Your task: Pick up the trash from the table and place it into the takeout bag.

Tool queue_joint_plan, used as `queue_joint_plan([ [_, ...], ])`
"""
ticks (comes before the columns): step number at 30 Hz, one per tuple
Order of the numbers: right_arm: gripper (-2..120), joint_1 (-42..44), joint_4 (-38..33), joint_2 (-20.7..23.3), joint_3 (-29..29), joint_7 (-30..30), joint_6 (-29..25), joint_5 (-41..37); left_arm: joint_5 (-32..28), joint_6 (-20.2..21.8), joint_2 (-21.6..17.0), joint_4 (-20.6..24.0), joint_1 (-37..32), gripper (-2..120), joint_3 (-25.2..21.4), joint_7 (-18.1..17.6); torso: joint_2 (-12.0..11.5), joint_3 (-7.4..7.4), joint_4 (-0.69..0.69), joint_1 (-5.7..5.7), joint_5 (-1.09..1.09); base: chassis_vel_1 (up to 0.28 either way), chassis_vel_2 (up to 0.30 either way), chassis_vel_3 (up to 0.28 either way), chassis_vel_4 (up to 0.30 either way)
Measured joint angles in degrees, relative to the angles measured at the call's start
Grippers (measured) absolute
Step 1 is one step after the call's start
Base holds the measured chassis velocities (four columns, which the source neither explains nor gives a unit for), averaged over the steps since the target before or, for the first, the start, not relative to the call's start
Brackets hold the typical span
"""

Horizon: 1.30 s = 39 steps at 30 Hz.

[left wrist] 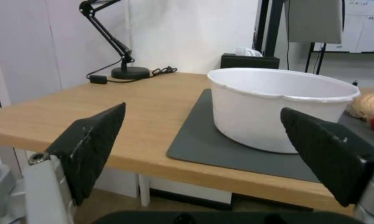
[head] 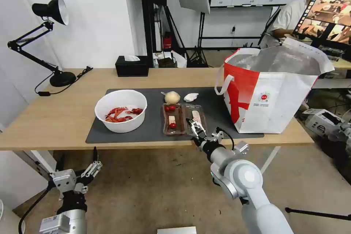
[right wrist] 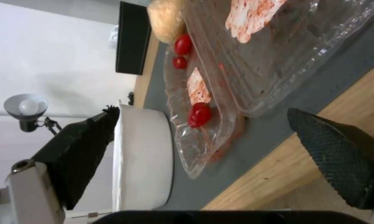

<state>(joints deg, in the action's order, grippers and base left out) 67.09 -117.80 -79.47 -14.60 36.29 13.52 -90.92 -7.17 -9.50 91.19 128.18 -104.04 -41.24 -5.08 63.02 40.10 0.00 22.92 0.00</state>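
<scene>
On the dark mat (head: 153, 129) of the table (head: 55, 117) stands a white bowl (head: 120, 110) with red crayfish shells. To its right lies a clear two-part tray (head: 184, 118) with cherry tomatoes. Behind the tray sit a beige lump (head: 172, 97) and a crumpled tissue (head: 191, 97). The red-and-white takeout bag (head: 270, 91) stands open at the table's right end. My right gripper (head: 195, 126) hovers open at the tray's near edge, and its wrist view has the tray (right wrist: 245, 77) between the spread fingers. My left gripper (head: 93, 169) is open, higher than the table top and facing the bowl (left wrist: 278, 105).
A black tissue box (head: 131, 65) stands at the table's back edge. A black desk lamp (head: 51, 44) sits at the back left with its cord trailing. Tripods and stands fill the room behind. A person sits at a screen beyond the bag.
</scene>
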Motion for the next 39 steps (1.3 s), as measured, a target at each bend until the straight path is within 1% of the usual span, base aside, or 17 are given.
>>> queue_joint_plan([
  [13,100,-0.58,0.99,-0.18,-0.59,0.66,0.03,0.20,0.00,0.00,-0.17,-0.15,-0.17,100,0.15,0.08,0.00,0.00,0.00,0.00,0.00,0.000,0.000,0.000,0.000],
  [23,100,-2.16,2.85,-1.51,-0.61,2.00,0.10,0.18,-0.27,0.00,-0.43,-0.23,-0.14,100,0.04,0.08,0.01,-0.01,-0.01,-0.01,-0.01,0.000,0.000,0.000,0.000],
  [33,100,-3.23,3.36,-1.78,-0.61,3.17,0.12,-0.12,-0.36,-0.04,-0.25,-0.38,-0.36,100,-0.11,0.08,0.01,0.00,0.00,-0.01,0.00,0.000,0.000,0.000,0.000],
  [39,100,-3.27,3.40,-1.62,-1.03,2.12,-0.18,-0.02,-0.33,-0.31,-0.07,-0.41,-0.73,100,-0.18,0.07,0.00,0.01,0.01,0.00,0.01,0.000,0.000,0.000,0.000],
])
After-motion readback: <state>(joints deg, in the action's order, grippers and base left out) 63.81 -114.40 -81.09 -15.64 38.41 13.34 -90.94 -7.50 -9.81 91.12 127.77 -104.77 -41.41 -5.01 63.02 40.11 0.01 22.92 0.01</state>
